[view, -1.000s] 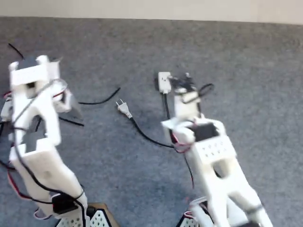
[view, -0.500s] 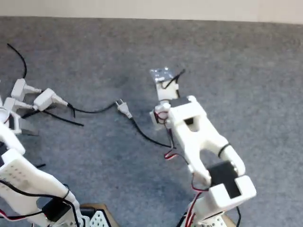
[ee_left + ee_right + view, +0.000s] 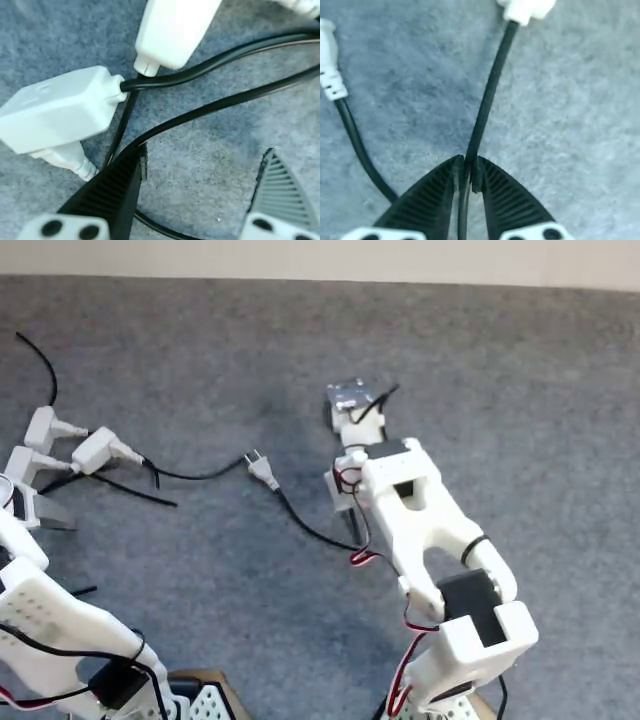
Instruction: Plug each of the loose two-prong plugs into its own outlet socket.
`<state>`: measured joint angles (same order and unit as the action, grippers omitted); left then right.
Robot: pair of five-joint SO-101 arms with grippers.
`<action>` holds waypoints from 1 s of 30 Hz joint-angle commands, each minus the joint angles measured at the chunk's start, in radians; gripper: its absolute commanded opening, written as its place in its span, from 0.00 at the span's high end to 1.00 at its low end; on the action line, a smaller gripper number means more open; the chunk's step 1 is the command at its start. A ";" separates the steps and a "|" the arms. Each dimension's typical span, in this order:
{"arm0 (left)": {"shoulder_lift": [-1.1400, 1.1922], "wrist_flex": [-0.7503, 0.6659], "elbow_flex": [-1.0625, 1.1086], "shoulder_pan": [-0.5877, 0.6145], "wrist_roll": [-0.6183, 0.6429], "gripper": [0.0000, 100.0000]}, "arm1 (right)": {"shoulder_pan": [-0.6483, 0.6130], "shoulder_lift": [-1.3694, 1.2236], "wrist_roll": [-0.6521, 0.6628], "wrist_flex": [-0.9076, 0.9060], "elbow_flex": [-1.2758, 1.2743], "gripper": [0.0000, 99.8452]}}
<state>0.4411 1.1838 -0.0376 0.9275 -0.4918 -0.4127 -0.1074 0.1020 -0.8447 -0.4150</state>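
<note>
The right pincer (image 3: pixel 469 160) is shut tight on the black cord (image 3: pixel 488 95), a little way back from the white outlet socket (image 3: pixel 350 400). The socket sits where it did half a second ago. The loose plug (image 3: pixel 262 470) lies unmoved on the grey counter (image 3: pixel 520 390), left of that cord. The left pincer (image 3: pixel 206 152) gapes open over crossing cords, near two white connector blocks (image 3: pixel 60 115). A second ago its arm stood over them; now it is drawn back to the counter's left edge.
</note>
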 commanded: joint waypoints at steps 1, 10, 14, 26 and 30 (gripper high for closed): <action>-0.050 -0.014 0.001 0.008 -0.006 0.65 | 0.007 0.067 0.095 -0.002 0.068 1.00; -0.050 -0.014 0.001 0.001 -0.006 0.65 | -0.084 0.384 0.138 -0.499 0.386 1.00; -0.050 -0.014 -0.001 -0.018 -0.005 0.65 | -0.271 0.430 0.060 -0.631 0.346 1.00; -0.050 -0.009 0.001 -0.024 -0.005 0.65 | -0.723 0.572 0.137 -0.481 0.114 1.00; -0.050 -0.008 -0.001 -0.028 -0.005 0.65 | -0.811 0.601 0.175 -0.443 0.039 0.99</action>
<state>0.4411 1.1838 -0.0376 0.9168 -0.4918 -1.1769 0.4434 0.2539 -1.3265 -0.3521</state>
